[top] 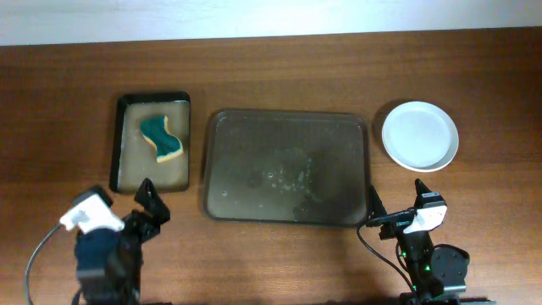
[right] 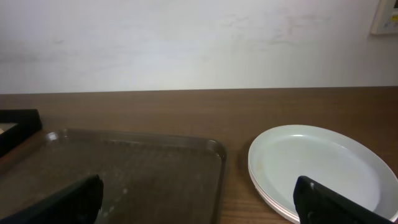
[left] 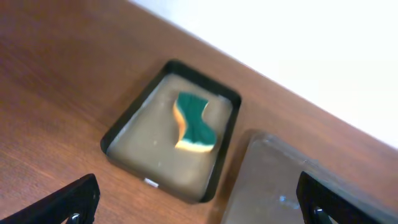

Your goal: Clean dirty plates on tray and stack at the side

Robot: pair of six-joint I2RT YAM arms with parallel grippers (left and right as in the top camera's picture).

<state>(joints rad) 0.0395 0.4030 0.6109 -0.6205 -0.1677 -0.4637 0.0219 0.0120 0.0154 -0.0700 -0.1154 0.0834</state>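
Note:
The white plates (top: 420,135) lie stacked on the table right of the dark brown tray (top: 286,166), which holds only faint smears. The stack also shows in the right wrist view (right: 317,168), beside the tray (right: 130,174). My left gripper (top: 149,201) is open and empty near the table's front, below the small black tray. In the left wrist view its fingers (left: 199,202) spread wide. My right gripper (top: 395,203) is open and empty at the tray's front right corner; its fingers (right: 199,199) straddle the tray's edge and the plates.
A small black tray (top: 152,142) with a beige bottom stands left of the brown tray and holds a green and yellow sponge (top: 161,138). It also shows in the left wrist view (left: 171,130) with the sponge (left: 193,121). A white wall backs the table.

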